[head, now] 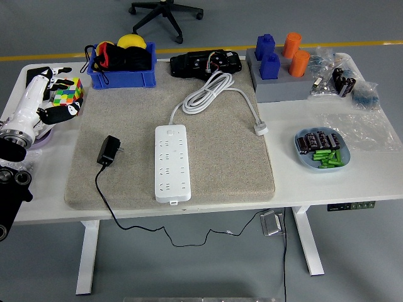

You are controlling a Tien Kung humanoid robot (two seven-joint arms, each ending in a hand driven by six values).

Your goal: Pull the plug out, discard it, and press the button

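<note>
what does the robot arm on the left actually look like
Only the left arm shows, at the left edge. Its forearm is a glossy white, tapering shell ending in a black ring. Below it sit bulky black joint housings with round silver fittings. The hand has black fingers with white patches. No cables or markings are readable.

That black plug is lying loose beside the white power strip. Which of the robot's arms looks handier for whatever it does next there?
Probably the left. The left arm shows at the picture's left edge, on the same side as the black plug and nearer the power strip. No right arm is in view. The left hand itself is visible.
</note>
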